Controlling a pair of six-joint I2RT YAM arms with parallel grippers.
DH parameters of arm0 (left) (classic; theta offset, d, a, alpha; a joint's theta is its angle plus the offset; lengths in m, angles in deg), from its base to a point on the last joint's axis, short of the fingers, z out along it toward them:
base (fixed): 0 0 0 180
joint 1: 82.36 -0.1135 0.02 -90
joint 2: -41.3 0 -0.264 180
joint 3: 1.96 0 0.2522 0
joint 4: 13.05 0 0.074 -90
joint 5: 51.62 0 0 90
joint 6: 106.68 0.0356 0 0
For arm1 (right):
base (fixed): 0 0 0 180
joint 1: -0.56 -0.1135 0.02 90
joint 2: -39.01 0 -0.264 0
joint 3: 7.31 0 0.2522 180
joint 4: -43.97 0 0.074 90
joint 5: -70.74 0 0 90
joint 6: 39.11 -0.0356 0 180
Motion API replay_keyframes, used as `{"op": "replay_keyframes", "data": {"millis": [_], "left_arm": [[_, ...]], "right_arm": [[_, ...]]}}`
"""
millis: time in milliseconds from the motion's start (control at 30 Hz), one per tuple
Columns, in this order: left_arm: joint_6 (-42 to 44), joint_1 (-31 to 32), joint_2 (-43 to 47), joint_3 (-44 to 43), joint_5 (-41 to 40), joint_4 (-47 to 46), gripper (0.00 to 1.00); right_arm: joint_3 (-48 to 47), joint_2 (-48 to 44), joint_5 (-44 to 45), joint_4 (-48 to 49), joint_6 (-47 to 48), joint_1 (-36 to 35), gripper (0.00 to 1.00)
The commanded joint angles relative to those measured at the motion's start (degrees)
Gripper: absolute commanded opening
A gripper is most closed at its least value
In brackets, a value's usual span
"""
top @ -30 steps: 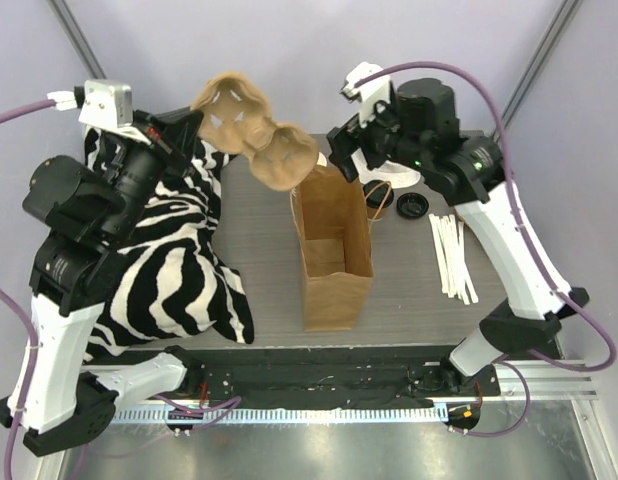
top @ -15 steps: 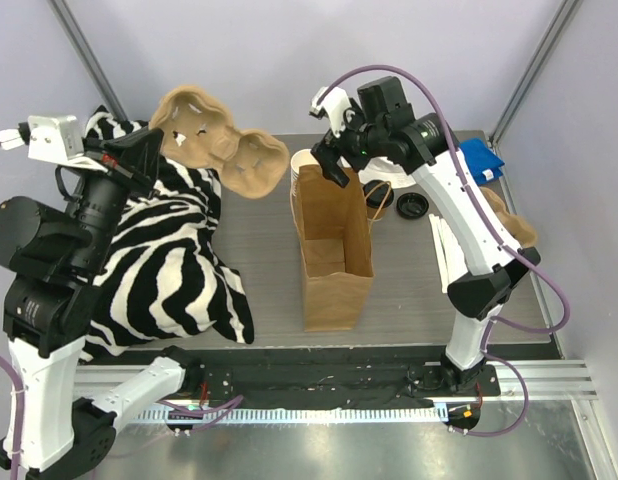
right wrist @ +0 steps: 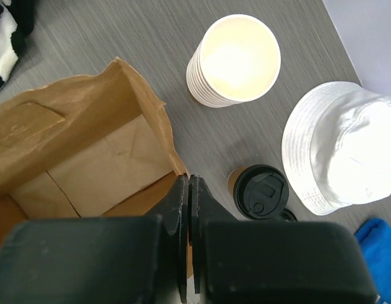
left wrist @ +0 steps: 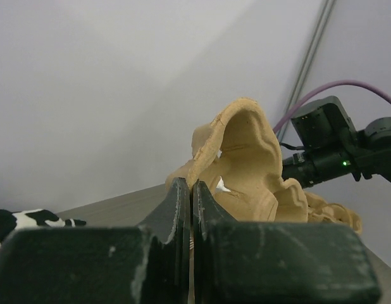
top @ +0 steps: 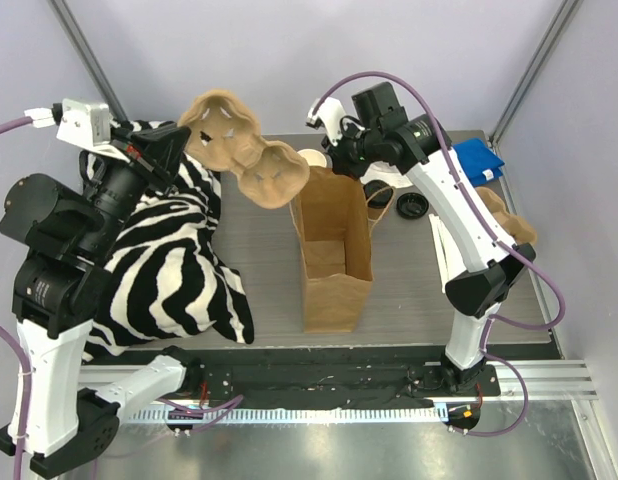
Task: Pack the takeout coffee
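Setting: grey wood-grain table inside pale lilac walls; metal rail along the near edge.

Item 1, takeout coffee: small cup under a round black lid; upright on the table, just beside the far right corner of the paper bag; close to the brim of the bucket hat; apart from both grippers.

Item 2, brown paper bag: upright at mid-table; mouth open, bare paper floor in view.

Item 3, right gripper: fingers pressed together; poised over the bag's far rim; paper pinched or not, impossible to tell.

Item 4, left gripper: clamped tight on the edge of a tan moulded-pulp cup tray; tray aloft and tilted, left of the bag, over the far left of the table.

Item 5, stack of lidless cream cups: upright beyond the bag's far rim.

Item 6, white bucket hat: right of the stack, near the coffee.

Item 7, zebra-print cloth: draped over the left part of the table.

Item 8, blue cloth: far right corner.

Item 9, white strips: side by side, right of the bag, partly under the right arm.

Item 10, second pulp tray: right edge, partly hidden behind the right arm.
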Motion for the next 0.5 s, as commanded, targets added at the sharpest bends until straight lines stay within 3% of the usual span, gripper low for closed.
{"op": "replay_keyframes", "data": {"millis": [0,267,467], "left_arm": [[0.7,-0.3,-1.0,-3.9,8.0,0.3,0.0],[1.5,-0.3,-4.0,-8.3,17.5,-0.9,0.0],[0.7,-0.2,-5.4,-9.3,19.0,-1.2,0.0]], "right_arm": [[-2.7,-2.3,0.8,1.1,-1.5,-0.1,0.01],[-3.0,-8.0,1.6,2.6,-6.6,-0.3,0.01],[2.8,-11.3,2.3,2.8,-6.8,-0.8,0.01]]}}
